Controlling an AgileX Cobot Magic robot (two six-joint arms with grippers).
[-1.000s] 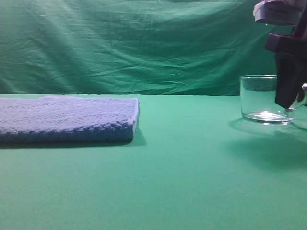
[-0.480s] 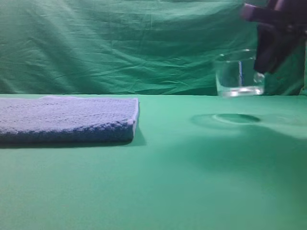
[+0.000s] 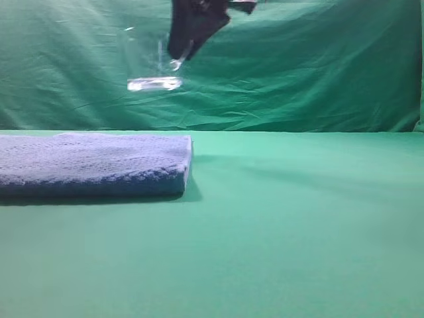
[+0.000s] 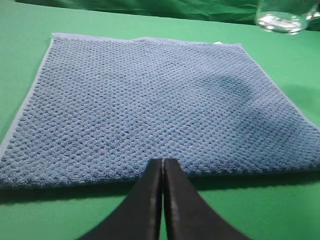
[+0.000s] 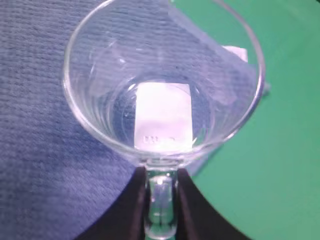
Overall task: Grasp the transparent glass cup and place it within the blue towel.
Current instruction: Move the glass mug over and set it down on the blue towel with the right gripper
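Observation:
The transparent glass cup hangs in the air, upright, above the right part of the blue towel. My right gripper holds it, shut on the small looped handle, with a finger on each side. Looking down through the right wrist view, the cup sits over the towel's right edge. In the left wrist view the towel lies flat ahead and the cup's base shows at top right. My left gripper is shut and empty, at the towel's near edge.
Green cloth covers the table and a green drape hangs behind. A small white tag shows at the towel's corner.
My right gripper closed on the cup's handle, lifted the cup off the table at the right, and carried it left and up until it hangs over the towel.

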